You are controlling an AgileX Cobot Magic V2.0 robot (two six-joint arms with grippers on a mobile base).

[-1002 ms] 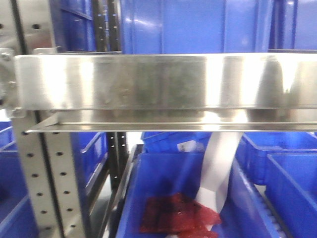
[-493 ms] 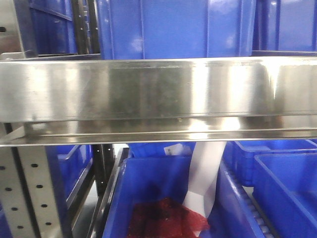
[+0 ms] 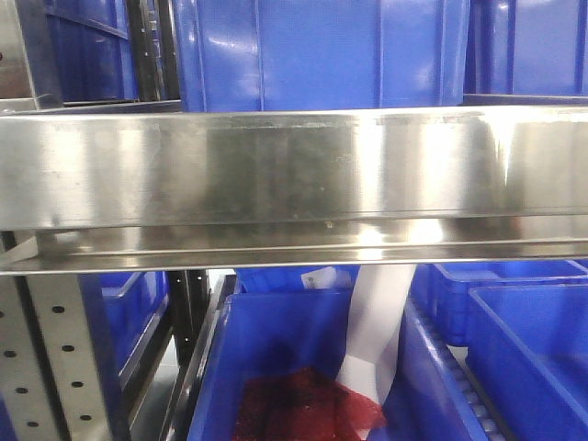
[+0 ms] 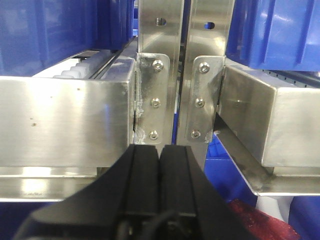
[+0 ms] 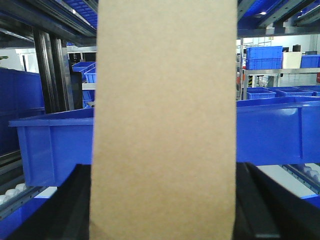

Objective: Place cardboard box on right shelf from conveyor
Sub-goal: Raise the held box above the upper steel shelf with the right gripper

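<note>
Exterior front-facing view: the shiny stainless-steel shelf [image 3: 294, 170] spans the frame, with blue plastic bins [image 3: 322, 55] above and below. Left wrist view: the left gripper [image 4: 160, 152] is clenched on nothing, facing steel uprights [image 4: 160, 35]. Right wrist view: the right gripper [image 5: 162, 225] clamps the plain tan cardboard box [image 5: 162, 120] upright between its black fingers [image 5: 260, 210].

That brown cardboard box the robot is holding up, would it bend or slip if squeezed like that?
Probably stiff: the cardboard box stands straight and flat between the fingers of the right gripper, with no sag. Its matte, unprinted face likely grips well rather than sliding. Held upright by one pinch, it is probably light, though contents are hidden.
</note>
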